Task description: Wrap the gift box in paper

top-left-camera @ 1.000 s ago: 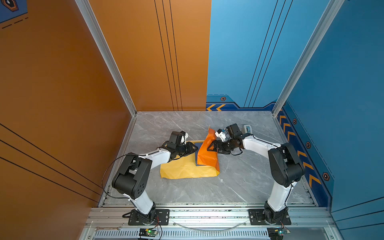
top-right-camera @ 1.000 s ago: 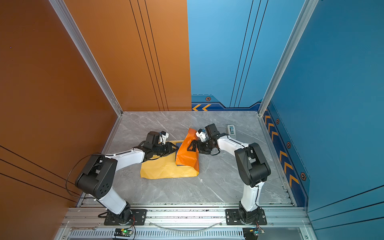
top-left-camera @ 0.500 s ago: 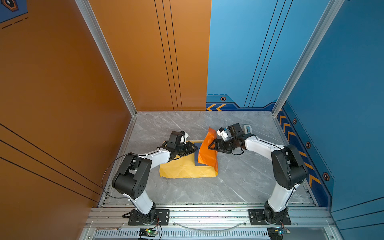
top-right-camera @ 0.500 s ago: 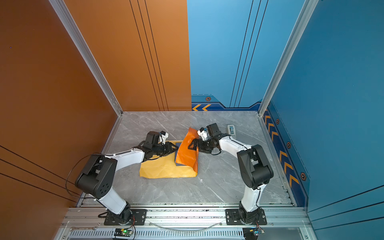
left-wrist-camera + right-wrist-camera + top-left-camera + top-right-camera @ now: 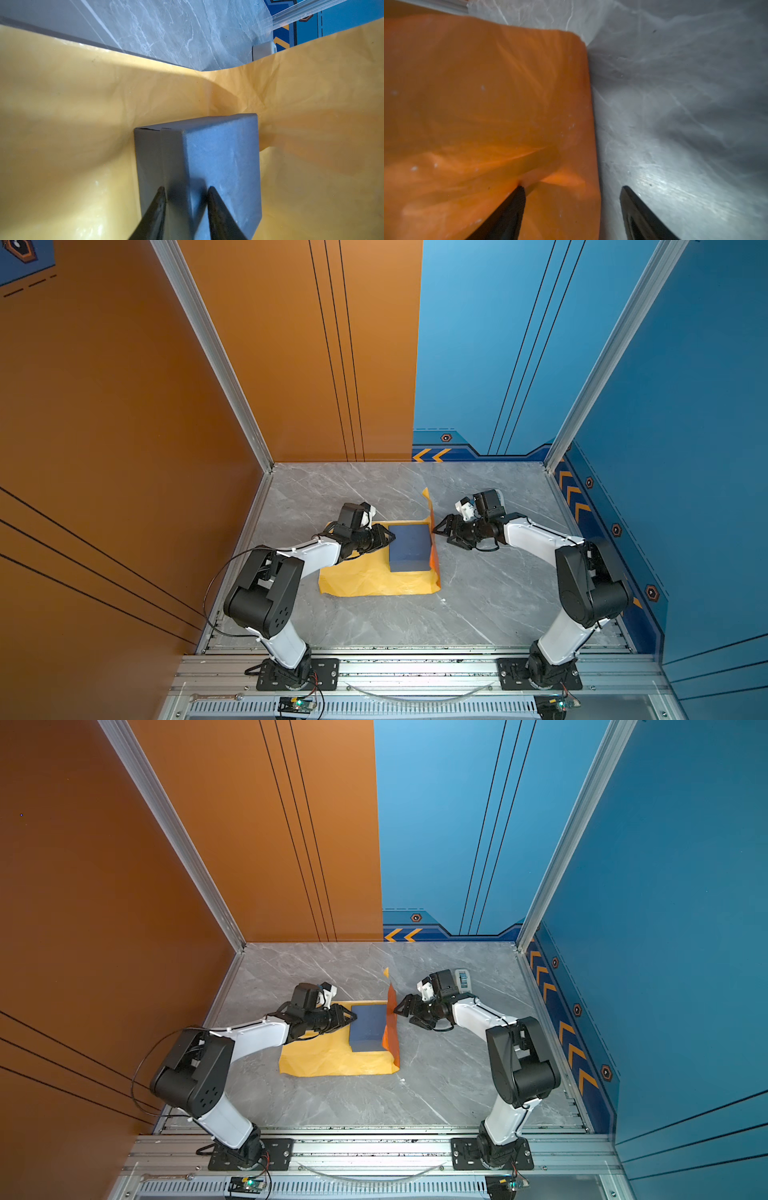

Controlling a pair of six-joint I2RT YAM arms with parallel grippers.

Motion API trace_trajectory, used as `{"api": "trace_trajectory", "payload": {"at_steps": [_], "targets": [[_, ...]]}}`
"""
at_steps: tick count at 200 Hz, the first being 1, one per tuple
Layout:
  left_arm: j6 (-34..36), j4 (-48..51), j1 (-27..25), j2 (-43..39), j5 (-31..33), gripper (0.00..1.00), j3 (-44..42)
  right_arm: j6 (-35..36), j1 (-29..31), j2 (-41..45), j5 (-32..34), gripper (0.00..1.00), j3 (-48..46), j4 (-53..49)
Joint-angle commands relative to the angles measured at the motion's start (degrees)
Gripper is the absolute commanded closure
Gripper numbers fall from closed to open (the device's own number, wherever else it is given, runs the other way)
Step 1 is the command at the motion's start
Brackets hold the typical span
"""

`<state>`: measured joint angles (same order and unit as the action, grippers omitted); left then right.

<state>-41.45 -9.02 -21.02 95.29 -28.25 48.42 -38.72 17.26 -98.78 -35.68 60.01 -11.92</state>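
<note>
A robotics lab test cell, not a lived-in room: a marble-patterned tabletop [image 5: 478,605] is boxed in by tall orange wall panels [image 5: 124,406] and blue wall panels [image 5: 478,344] held in aluminium corner posts [image 5: 218,360], with yellow chevron markings [image 5: 432,455] printed along the foot of the blue side. Two white-and-black robot arms, the left arm [image 5: 307,556] and the right arm [image 5: 536,535], are bolted by black base plates [image 5: 328,672] to an aluminium rail [image 5: 415,668] at the front edge. A small circuit board [image 5: 297,703] with a lit green light sits below it, and a wrench [image 5: 216,697] lies on the frame
</note>
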Motion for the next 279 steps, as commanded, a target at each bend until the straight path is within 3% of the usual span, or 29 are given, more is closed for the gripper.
{"api": "trace_trajectory", "payload": {"at_steps": [1,42,110,168,234,279], "targets": [[1.5,1.4,0.2,0.2,1.4,0.65,0.1,-1.6,1.5,-1.8,9.1,0.26,1.7,-5.9],[1.7,1.6,0.1,0.2,1.7,0.65,0.1,1.5,5.1,-5.3,17.8,0.18,7.3,-12.3],[2.2,2.2,0.1,0.2,2.0,0.65,0.3,4.1,8.0,3.1,15.7,0.05,4.6,-6.1],[2.1,2.2,0.1,0.3,2.2,0.65,0.2,1.3,9.2,6.9,10.8,0.02,0.2,-1.5],[1.3,0.7,0.3,-0.1,1.5,0.65,-0.1,3.8,13.6,2.1,14.8,0.01,3.2,-5.2],[-1.3,-1.5,2.0,-4.3,2.1,0.52,-1.2,7.9,15.3,-1.1,19.4,0.02,5.5,-11.2]]}}
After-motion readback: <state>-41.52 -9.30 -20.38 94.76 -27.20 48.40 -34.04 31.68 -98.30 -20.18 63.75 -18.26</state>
